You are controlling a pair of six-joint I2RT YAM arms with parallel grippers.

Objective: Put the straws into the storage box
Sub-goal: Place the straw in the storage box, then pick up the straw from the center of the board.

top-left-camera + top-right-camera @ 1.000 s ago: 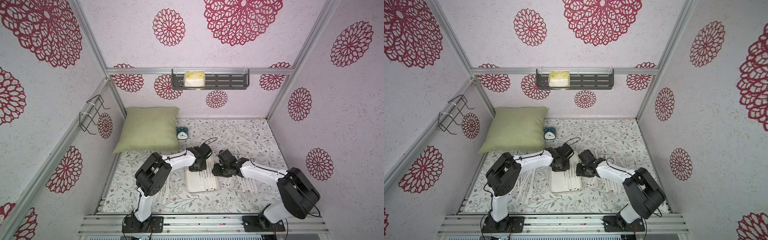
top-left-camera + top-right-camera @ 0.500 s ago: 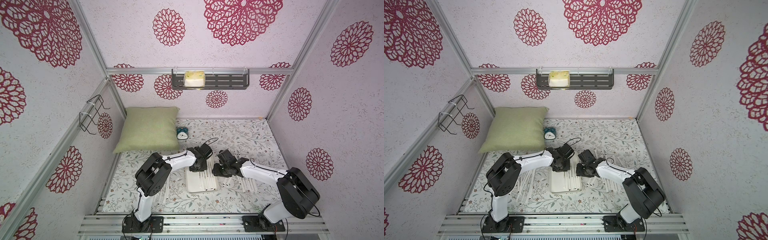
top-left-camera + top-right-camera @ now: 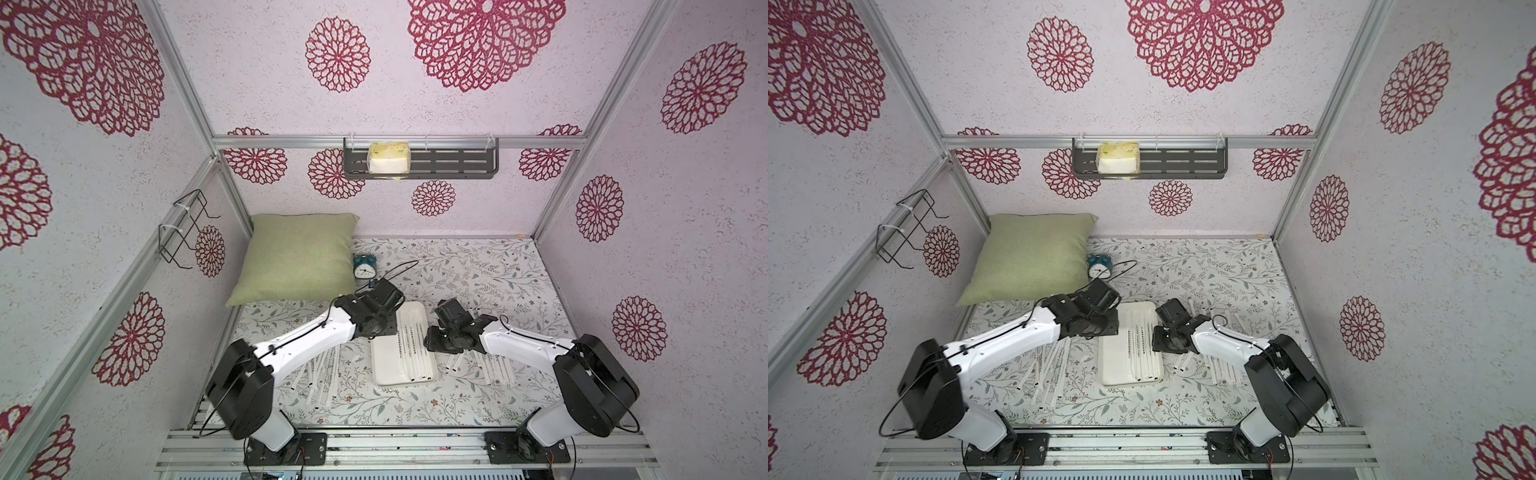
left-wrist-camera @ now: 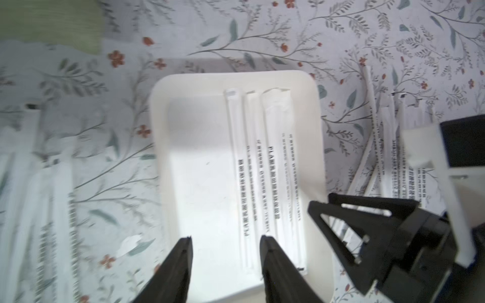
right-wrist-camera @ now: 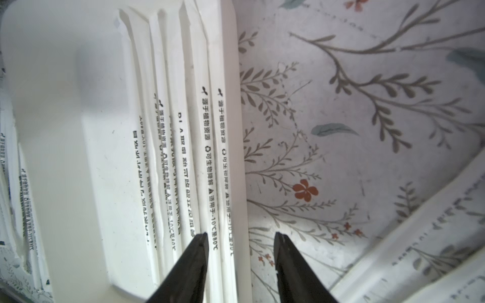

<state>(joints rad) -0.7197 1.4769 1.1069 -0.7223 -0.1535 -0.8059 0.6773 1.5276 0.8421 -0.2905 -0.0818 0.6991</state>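
The storage box [image 3: 384,361] [image 3: 1113,361] is a shallow white tray in the middle of the floral mat. Several white straws [image 3: 411,345] [image 4: 265,170] [image 5: 183,147] lie lengthwise along its right side. More straws lie loose on the mat to its left [image 3: 320,374] and to its right [image 3: 494,365]. My left gripper [image 4: 225,240] hangs open over the tray's far end, with nothing between its fingers. My right gripper [image 5: 240,236] is open too and straddles the tray's right rim [image 5: 236,131] and the outermost straws there.
A green pillow [image 3: 299,257] and a small teal alarm clock [image 3: 365,266] sit at the back left. A dark wall shelf [image 3: 457,164] holds a tissue pack. A wire rack [image 3: 183,228] hangs on the left wall.
My left gripper has gone from shut to open over the tray. It has also risen, while my right arm has stayed almost where it was.
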